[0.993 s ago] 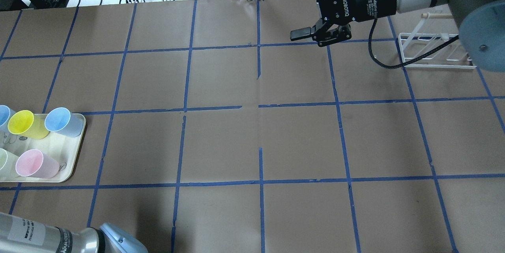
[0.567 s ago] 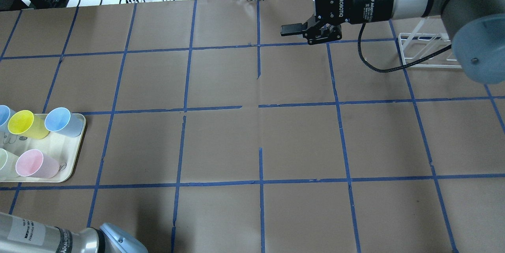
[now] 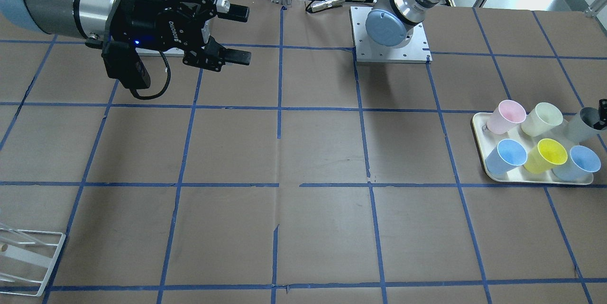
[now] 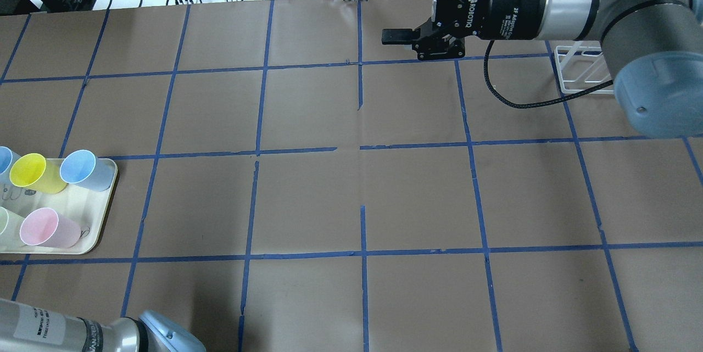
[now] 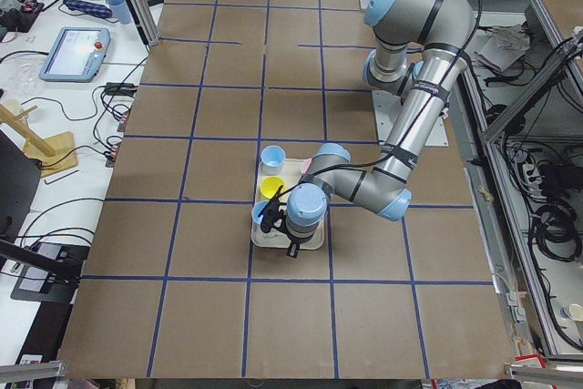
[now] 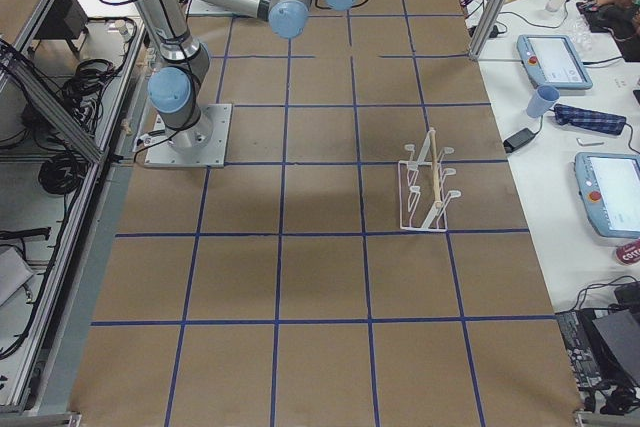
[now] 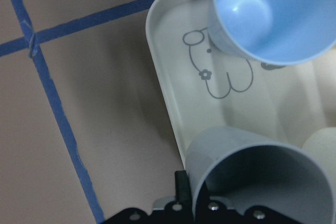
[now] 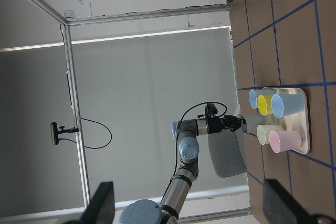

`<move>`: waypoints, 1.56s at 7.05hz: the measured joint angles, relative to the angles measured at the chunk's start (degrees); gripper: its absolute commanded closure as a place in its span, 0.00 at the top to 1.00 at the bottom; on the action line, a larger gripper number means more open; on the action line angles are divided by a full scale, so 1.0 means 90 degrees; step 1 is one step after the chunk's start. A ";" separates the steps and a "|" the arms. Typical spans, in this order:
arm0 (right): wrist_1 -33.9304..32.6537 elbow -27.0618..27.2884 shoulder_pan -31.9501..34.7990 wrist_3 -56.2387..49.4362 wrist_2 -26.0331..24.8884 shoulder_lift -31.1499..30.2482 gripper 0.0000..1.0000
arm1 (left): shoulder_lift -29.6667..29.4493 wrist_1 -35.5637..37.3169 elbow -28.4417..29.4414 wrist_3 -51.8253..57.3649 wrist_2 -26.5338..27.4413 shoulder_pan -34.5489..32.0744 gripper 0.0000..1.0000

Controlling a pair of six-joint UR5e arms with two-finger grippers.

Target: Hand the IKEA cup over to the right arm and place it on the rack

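The IKEA cup (image 3: 582,125), pale grey, is tilted at the far end of the tray (image 3: 479,126), and my left gripper (image 3: 601,115) is shut on it. In the left wrist view the cup (image 7: 252,177) fills the bottom, mouth up, just over the tray's edge (image 7: 163,77). The right arm's gripper (image 4: 396,3) is open and empty, lying level high over the table's far side; it also shows in the front view (image 3: 239,33). The white wire rack (image 4: 582,63) stands behind the right arm, partly hidden; the right side view shows the whole rack (image 6: 425,192).
The tray (image 4: 104,220) at the table's left edge holds a yellow cup (image 4: 27,171), a light blue cup (image 4: 79,168), a pink cup (image 4: 46,227), a cream-green cup (image 3: 543,118) and another blue cup (image 3: 581,161). Cables lie beyond the far edge.
The right gripper has moved left and slightly farther away, staying open, and the arm now covers more of the rack. The left arm's elbow has barely moved.
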 measured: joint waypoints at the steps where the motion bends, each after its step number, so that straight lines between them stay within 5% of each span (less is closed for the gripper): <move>1: -0.0007 0.0010 0.0003 0.0000 0.0010 -0.0007 1.00 | 0.0122 -0.0666 0.0338 0.0014 0.0018 -0.0013 0.00; 4: -0.0044 0.0125 0.0014 -0.0009 -0.0028 -0.0038 1.00 | 0.0751 -0.2849 0.0952 -0.0138 -0.0013 -0.0259 0.00; 7: -0.0169 0.0148 0.0013 -0.0003 0.0016 -0.0029 1.00 | 0.1902 -0.4567 0.0962 -0.1563 -0.0170 -0.1424 0.00; 11: -0.0201 0.0149 0.0004 0.0045 0.0029 -0.0021 1.00 | 0.3393 -0.5980 0.0589 -0.3484 -0.1761 -0.2990 0.00</move>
